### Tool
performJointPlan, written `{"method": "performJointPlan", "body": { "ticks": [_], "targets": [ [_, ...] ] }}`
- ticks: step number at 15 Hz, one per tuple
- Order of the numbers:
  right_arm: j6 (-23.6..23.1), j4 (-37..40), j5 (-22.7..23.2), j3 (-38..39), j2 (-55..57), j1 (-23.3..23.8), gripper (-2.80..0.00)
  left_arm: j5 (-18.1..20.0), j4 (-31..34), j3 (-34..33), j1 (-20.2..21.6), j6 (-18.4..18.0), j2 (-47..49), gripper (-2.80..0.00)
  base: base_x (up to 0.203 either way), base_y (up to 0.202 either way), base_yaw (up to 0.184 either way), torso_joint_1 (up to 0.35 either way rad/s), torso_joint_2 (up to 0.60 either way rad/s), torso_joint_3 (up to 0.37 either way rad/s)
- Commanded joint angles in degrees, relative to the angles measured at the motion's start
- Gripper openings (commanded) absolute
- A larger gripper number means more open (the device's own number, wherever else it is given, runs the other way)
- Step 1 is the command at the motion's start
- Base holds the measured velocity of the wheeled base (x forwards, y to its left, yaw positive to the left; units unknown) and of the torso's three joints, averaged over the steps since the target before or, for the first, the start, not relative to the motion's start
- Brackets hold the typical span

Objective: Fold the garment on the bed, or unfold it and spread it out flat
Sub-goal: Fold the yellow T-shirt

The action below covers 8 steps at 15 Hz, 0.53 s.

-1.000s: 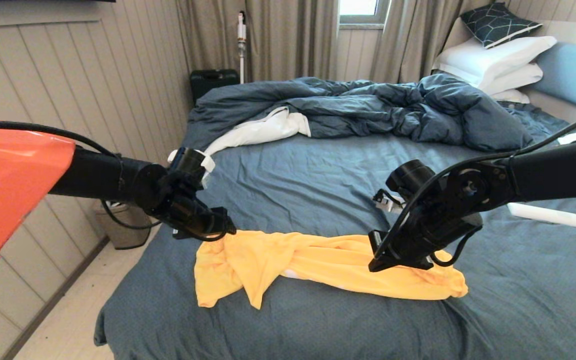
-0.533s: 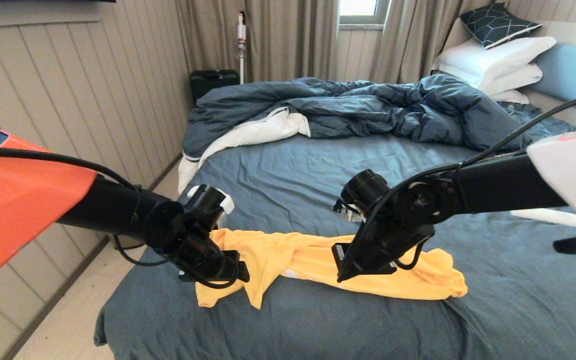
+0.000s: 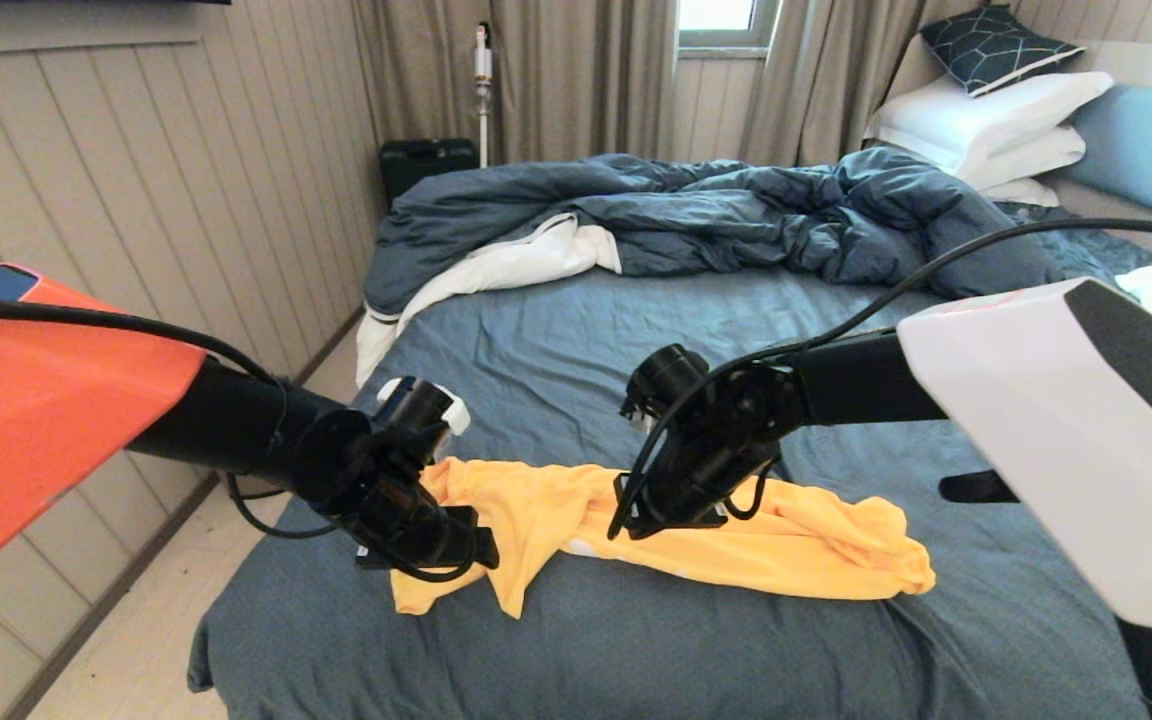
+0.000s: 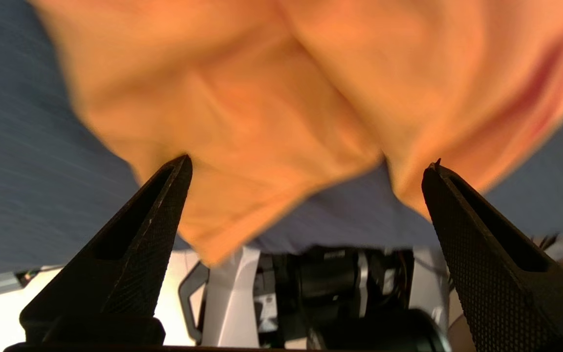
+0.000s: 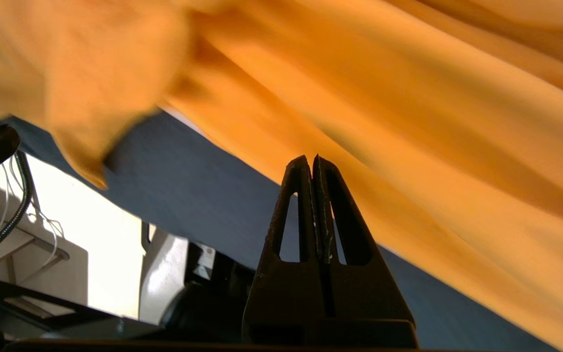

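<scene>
One shirt point(image 3: 736, 545), bright yellow-orange, lies bunched in a long, twisted strip across the near part of the bed point(image 3: 636, 340), running from a little in from the left edge to right of the middle, with a loose flap hanging down toward the foot at its left end. It rests straight on the slate-blue sheet point(image 3: 986, 620) and is neither folded nor spread flat. Over its left end hovers the left pincer point(image 3: 456, 545), its two dark fingers point(image 4: 159, 205) spread wide apart with nothing between them; from the wrist the cloth's lower edge shows just past the tips, with blue sheet in the gap. Above the strip's middle sits the right pincer point(image 3: 636, 520), clenched tight on itself, its fingers point(image 5: 306, 195) pressed together and gripping no cloth, the tips pointing at the near edge of the shirt where it meets the sheet. Behind all this, a dark blue duvet point(image 3: 736, 215) is heaped in a rumpled ridge across the far side of the bed, a bit of its white underside turned out at the left. White pillows point(image 3: 996, 125) are stacked at the far right against a light blue headboard point(image 3: 1146, 150), with a dark patterned cushion point(image 3: 996, 45) on top.
</scene>
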State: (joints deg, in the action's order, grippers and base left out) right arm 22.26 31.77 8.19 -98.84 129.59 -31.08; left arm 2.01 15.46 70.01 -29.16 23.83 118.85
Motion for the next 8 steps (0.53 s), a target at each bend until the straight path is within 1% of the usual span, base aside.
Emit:
{"method": "performJointPlan", "body": {
  "ticks": [1,4,6,7,8],
  "targets": [
    [0.60,0.14,-0.65,-3.12,3.20,-0.82,-2.80,0.01,-0.33,0.38,1.94,0.16,0.21,0.00,0.000,0.000,0.000,0.000,0.00,0.000],
    [1.00,0.14,-1.85,-5.58,4.88,-2.68,-2.80,-0.02,-1.54,1.85,5.96,0.07,0.51,0.00,0.000,0.000,0.000,0.000,0.00,0.000],
    [1.03,0.14,-1.86,-5.52,4.80,-2.76,-2.80,0.04,-1.47,2.23,6.96,0.10,-0.27,0.00,0.000,0.000,0.000,0.000,0.00,0.000],
    [1.03,0.14,-1.92,-5.46,4.62,-2.76,-2.80,0.45,-1.36,2.01,7.01,0.05,-1.32,-2.80,0.000,0.000,0.000,0.000,0.00,0.000],
    [1.03,0.14,-1.95,-5.57,4.69,-2.73,-2.80,0.63,-1.32,1.88,7.01,-0.03,-2.18,-2.80,0.000,0.000,0.000,0.000,0.00,0.000]
  ]
}}
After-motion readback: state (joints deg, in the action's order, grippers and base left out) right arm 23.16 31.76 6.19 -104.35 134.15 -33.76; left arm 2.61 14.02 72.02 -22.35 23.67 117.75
